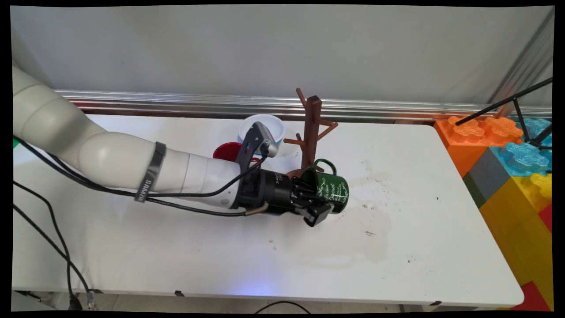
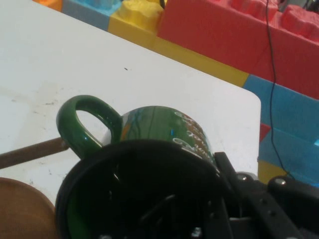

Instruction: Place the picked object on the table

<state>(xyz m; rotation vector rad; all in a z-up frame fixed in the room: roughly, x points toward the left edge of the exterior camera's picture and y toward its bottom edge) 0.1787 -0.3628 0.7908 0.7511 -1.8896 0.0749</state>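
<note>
White table (image 1: 185, 260), grey wall (image 1: 265, 48), big coloured blocks (image 1: 516, 176) at right

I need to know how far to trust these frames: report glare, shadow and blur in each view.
Main view: even light, sharp; a soft shadow lies under the arm, and faint stains mark the white table. Hand view: the green mug carries bright reflections, and its dark inside hides the gripper fingers; the toy blocks behind look soft.

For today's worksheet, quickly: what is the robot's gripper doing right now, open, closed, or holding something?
Gripper: closed on the wall of the green mug, one finger inside it and one outside; the mug is held up, tilted, beside the wooden mug stand.
</note>
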